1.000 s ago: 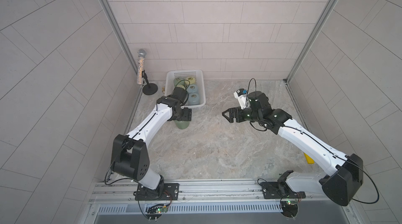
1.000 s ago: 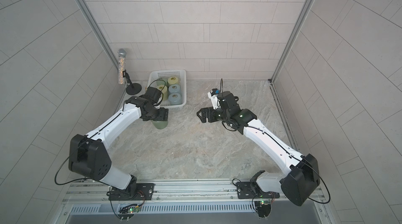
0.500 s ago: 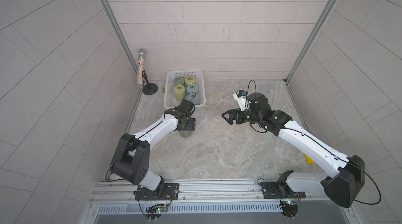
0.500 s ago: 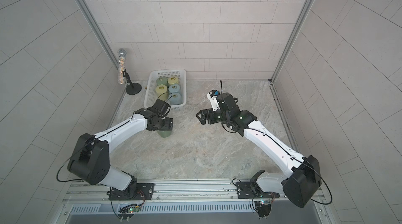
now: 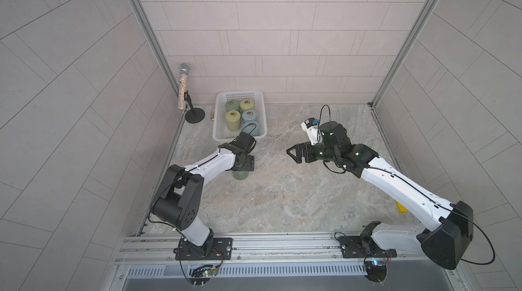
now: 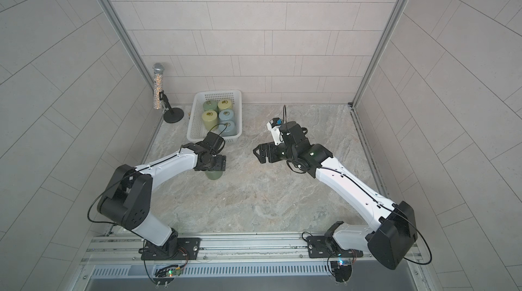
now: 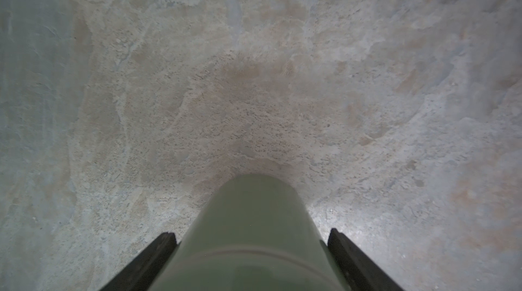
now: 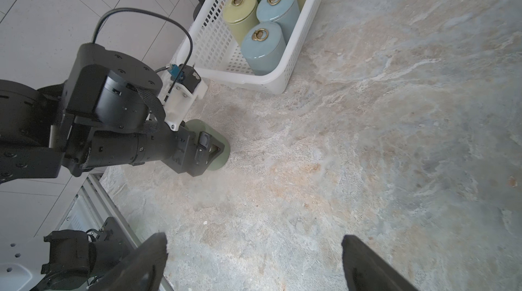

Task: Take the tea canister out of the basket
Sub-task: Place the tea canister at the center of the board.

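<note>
Green and smooth-sided, the tea canister [image 5: 240, 175] is out of the basket [image 5: 215, 117] and sits under the left claw [image 5: 244, 164], over open desk [image 5: 282, 190] in front of the basket's near end. From where I stand the claw points straight down at it, so in both top views only the lower curve of the canister shows beneath the black housing. The left wrist camera looks down along its side. The two black fingers [image 7: 158, 255] flank the canister's upper part, one on each side, and press close against it. The jaws stand wide, closed on the canister's full width. Its base looks level with the stone-patterned surface, but I cannot tell whether it actually rests there or hangs just above.

The basket is white and perforated, set against the back wall on the left of the desk. It is near the held canister without touching it. Five other canisters [image 5: 232, 117] stand upright inside: one dark green, two yellow-green, two pale blue, each with a brass ring on its lid.

The right claw [image 8: 254, 236] hovers over the middle of the desk, well apart from the canister and turned toward it. Its fingers are spread wide with nothing between them.

A glittery microphone [image 5: 183, 86] stands on a round black base in the back left corner, just beside the basket.
</note>
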### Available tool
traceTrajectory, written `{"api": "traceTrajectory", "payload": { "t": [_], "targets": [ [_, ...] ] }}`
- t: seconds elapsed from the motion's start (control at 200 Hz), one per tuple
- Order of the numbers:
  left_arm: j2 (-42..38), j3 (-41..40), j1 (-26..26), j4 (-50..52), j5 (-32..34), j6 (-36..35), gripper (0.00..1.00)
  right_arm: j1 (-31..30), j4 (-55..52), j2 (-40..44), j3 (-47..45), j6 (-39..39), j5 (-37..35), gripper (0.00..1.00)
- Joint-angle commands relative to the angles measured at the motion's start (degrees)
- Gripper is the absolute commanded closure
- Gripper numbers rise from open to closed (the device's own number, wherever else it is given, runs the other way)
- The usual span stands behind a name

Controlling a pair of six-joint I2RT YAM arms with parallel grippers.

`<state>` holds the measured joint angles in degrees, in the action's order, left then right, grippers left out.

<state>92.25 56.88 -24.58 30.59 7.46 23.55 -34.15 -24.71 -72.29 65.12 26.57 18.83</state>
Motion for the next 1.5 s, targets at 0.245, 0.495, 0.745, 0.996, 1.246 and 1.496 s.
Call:
{"api": "traceTrajectory", "payload": {
  "t": [0.245, 0.495, 0.745, 0.996, 1.246, 1.496],
  "targets": [
    [-4.9, 1.1, -0.4, 2.5, 0.5, 0.2, 0.0, -1.5, -0.2, 0.3, -0.5, -1.2, -0.8, 0.0],
    [-9.2, 5.2, -0.3, 9.0, 0.2, -0.1, 0.0, -2.9, 0.1, -1.1, 0.7, -1.9, -2.2, 0.0],
    [-8.5, 13.0, 0.1, 14.3, 3.1, 0.2, 0.0, -4.2, 0.1, -2.4, 2.6, -2.4, -4.0, 0.0],
    [-2.3, 22.3, 3.2, 15.8, 2.1, -1.8, 0.0, -4.4, -1.0, -3.5, 4.0, -2.6, -5.8, 0.0],
    [5.5, 31.7, 15.3, 17.8, -1.2, -3.0, 0.02, -4.4, -4.8, -8.0, 9.6, -1.6, -9.1, 0.0],
    [19.5, 45.6, 25.2, 20.5, -6.4, -5.1, 0.21, -4.5, -6.1, -8.6, 11.1, -2.1, -8.0, 0.0]
  ]
}}
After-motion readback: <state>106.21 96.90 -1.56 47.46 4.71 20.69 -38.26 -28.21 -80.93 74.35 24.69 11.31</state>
